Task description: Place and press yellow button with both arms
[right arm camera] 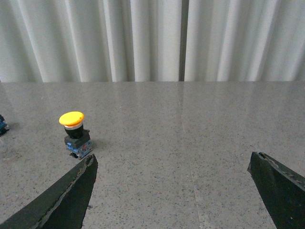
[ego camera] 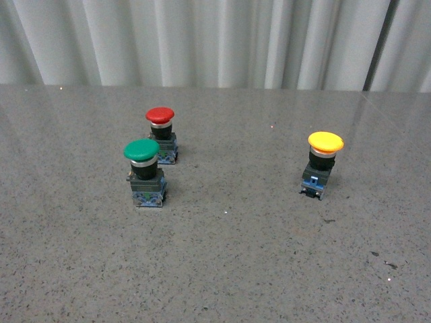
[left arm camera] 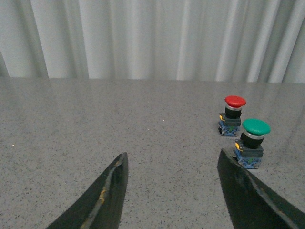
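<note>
The yellow button (ego camera: 324, 155) stands upright on the grey table at the right, yellow cap on top, blue base below. It also shows in the right wrist view (right arm camera: 73, 128), just beyond one dark finger (right arm camera: 71, 191). My right gripper (right arm camera: 172, 160) is open and empty, jaws wide apart over bare table. My left gripper (left arm camera: 174, 158) is open and empty; the yellow button is out of its view. Neither arm shows in the front view.
A green-capped button (ego camera: 143, 165) and a red-capped button (ego camera: 161, 129) stand close together at the left; both show in the left wrist view, green (left arm camera: 252, 139) next to one finger, red (left arm camera: 233, 112) behind. White curtains (ego camera: 215, 40) hang behind the speckled table (ego camera: 229, 269).
</note>
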Controlling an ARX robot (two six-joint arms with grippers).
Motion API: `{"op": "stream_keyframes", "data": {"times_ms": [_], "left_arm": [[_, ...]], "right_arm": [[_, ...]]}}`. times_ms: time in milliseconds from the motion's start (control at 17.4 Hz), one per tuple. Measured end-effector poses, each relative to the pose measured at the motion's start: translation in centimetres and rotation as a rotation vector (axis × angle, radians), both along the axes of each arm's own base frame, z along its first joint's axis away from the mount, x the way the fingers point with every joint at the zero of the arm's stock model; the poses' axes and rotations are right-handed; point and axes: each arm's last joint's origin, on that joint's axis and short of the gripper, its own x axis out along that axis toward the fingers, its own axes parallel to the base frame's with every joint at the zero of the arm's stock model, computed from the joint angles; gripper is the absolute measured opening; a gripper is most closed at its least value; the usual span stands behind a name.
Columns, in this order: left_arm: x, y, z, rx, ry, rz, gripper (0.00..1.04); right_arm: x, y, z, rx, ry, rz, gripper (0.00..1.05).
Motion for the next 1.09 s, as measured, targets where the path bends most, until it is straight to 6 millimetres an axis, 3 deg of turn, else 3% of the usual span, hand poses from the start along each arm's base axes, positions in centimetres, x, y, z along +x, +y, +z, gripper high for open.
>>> {"op": "stream_keyframes", "data": {"times_ms": [288,518,691,806,921,978,1094], "left_arm": [[0.0,0.0,0.0,0.001,0.000,0.000,1.00],[0.0,0.0,0.0,0.000,0.000,0.000,0.98],[0.0,0.0,0.0,0.000,0.000,0.000,0.98],[0.0,0.0,0.0,0.000,0.000,0.000,0.98],[0.0,0.0,0.0,0.000,0.000,0.000,0.98],[0.0,0.0,0.0,0.000,0.000,0.000,0.98],[0.0,0.0,0.0,0.000,0.000,0.000,0.98]], "right_arm": [[0.0,0.0,0.0,0.000,0.000,0.000,0.98],[0.0,0.0,0.0,0.000,0.000,0.000,0.98],[0.2,0.2,0.0,0.118,0.105,0.018,0.98],[0.6,0.9,2.4,0.188,0.047,0.074,0.98],[1.9,1.6,6.7,0.212,-0.088,0.122,0.98],[3.1,2.1,8.1,0.217,-0.118,0.141,0.98],[6.1,3.5,9.0,0.217,-0.104,0.182,0.98]]}}
